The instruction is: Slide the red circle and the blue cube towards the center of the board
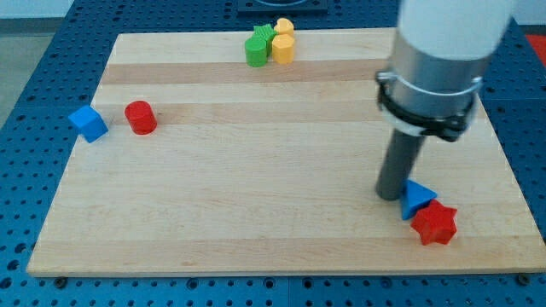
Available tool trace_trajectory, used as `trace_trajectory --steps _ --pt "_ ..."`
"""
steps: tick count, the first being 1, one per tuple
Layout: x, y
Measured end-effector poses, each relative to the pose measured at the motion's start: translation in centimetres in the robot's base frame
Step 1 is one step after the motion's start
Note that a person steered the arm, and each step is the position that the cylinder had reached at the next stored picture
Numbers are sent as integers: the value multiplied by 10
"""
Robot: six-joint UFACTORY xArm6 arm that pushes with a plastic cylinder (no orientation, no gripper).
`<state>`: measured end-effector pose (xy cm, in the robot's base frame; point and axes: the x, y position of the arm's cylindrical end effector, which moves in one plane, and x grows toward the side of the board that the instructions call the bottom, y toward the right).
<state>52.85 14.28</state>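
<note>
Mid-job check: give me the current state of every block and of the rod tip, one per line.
red circle: upright, at the view's left, just right of the blue cube, apart from it.
blue cube: at the board's left edge.
my tip: at the view's right, against the blue triangle's left side.
blue triangle: touching the red star.
red star: near the bottom right corner.
green blocks: clustered at the top edge, against the yellow blocks.
</note>
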Motion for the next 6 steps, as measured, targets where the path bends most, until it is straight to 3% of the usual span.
trace_trajectory --steps 1,3,4,5,6 --pt "1 7" --pt "-34 -86" --pt "-12 -137" --pt "24 -248" --pt "30 -397"
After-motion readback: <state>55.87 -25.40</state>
